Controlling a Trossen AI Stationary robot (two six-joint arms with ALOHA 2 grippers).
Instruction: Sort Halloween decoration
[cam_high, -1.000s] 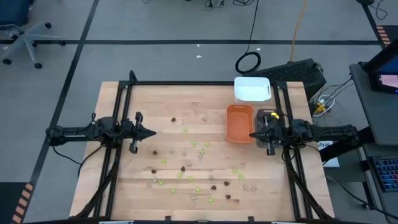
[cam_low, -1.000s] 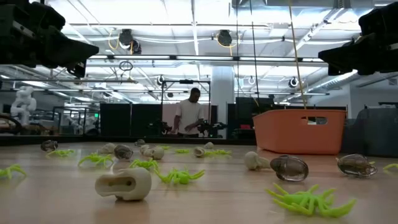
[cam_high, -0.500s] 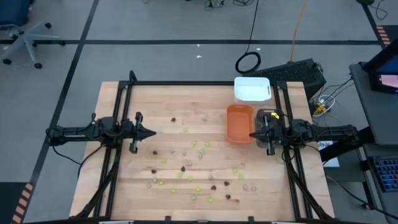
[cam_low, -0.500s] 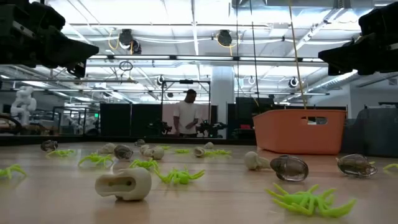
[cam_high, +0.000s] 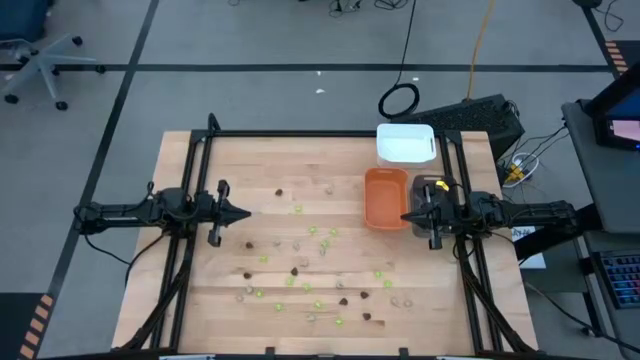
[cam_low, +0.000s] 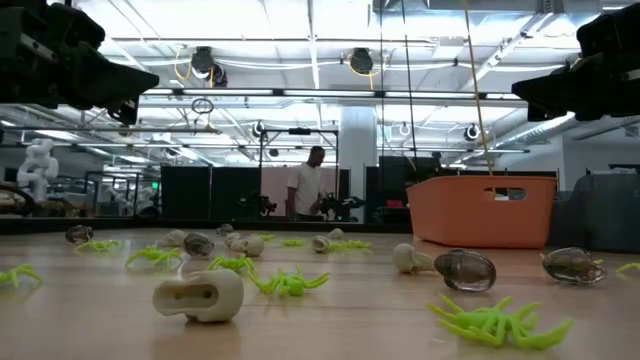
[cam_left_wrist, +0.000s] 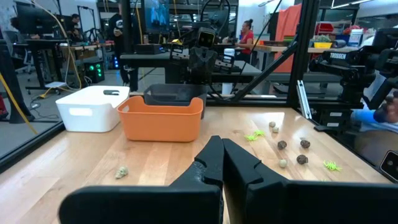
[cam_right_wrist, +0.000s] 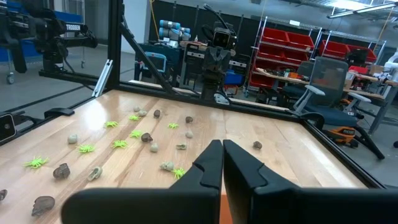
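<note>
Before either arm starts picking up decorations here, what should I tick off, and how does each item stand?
1. Left gripper shut and holding nothing: ok for now, but it must open before a pick.
2. Right gripper shut and holding nothing, above the orange tray: same.
3. Halloween decoration spread loose over the table, none yet in a tray: ok, sorting not begun.
4. White tray holds nothing: ok.
5. Grey tray contents: cannot tell, the right arm covers it from above.
6. Person stays far behind the table: ok.
</note>
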